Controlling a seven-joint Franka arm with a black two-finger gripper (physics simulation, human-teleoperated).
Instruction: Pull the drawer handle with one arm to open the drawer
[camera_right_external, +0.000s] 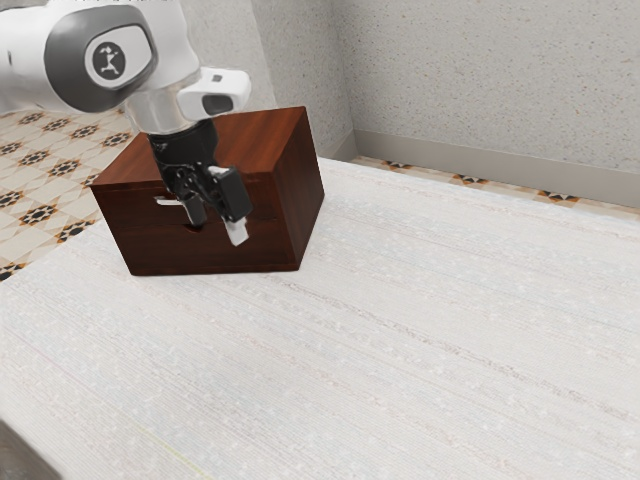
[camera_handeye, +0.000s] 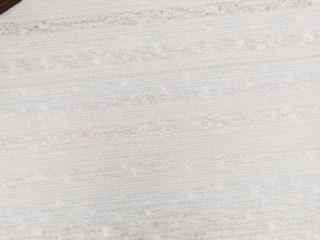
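One black two-finger claw (camera_right_external: 217, 229), fingers wide apart, nothing held, at front of dark brown wooden drawer box (camera_right_external: 275, 165), beside pale handle (camera_right_external: 165, 200); white worktop (camera_right_external: 430, 330).

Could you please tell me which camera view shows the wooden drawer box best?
The exterior view: the whole wooden drawer box stands on the table, with the gripper in front of its pale handle. The wrist view faces the table and catches just a dark brown sliver, probably the box's edge.
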